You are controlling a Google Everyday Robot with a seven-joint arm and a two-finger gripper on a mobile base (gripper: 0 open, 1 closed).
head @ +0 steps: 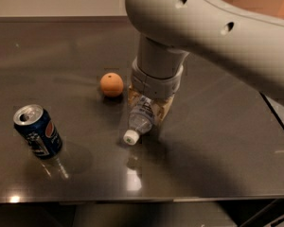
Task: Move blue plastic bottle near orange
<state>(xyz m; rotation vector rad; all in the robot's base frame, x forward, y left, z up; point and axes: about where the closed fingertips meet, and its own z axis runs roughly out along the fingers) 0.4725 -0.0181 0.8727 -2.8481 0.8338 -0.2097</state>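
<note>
The blue plastic bottle (141, 115) is a clear bottle with a white cap that points down and to the left. My gripper (149, 107) is shut on the bottle's body and holds it tilted just above the dark table (217, 141). The arm's wide grey wrist hides the upper part of the bottle. The orange (111, 84) sits on the table just to the left of the gripper, a short gap from the bottle.
A dark blue soda can (38, 131) stands upright at the front left of the table. The table's front edge runs along the bottom, and its right edge shows at the far right.
</note>
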